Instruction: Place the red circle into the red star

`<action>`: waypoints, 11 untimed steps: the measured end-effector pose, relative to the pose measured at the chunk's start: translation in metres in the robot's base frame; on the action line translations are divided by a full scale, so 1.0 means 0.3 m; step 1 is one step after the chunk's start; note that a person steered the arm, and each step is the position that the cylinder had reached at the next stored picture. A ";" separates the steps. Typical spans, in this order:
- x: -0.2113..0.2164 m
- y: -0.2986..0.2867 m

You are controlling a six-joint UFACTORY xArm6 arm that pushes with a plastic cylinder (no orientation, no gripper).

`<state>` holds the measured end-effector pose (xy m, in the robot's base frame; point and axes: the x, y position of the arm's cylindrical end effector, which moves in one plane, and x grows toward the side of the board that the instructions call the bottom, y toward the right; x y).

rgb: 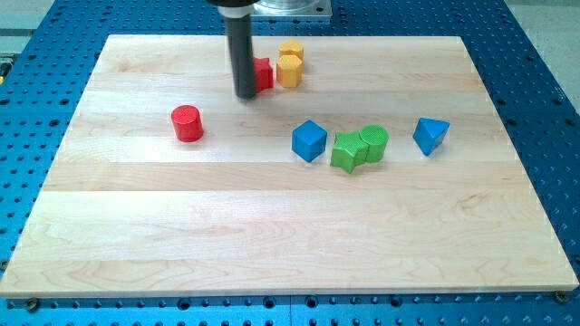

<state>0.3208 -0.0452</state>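
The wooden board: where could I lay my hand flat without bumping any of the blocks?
The whole strip along the view's bottom of the board is bare, below the blue cube, green blocks and blue wedge. It is crowded near the top, where my tip stands against the red star and yellow blocks; the red circle sits alone.

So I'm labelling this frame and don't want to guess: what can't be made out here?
- Red star: camera view, partly hidden behind my rod; its left side is unreadable, the rest shows right of my tip.
- Whether my tip touches it: cannot tell.
- Rear yellow block: partly hidden by the front yellow block.
- Arm above the rod: cut off by the view's top edge.
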 end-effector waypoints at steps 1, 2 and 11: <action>0.036 -0.060; 0.297 -0.093; 0.079 -0.016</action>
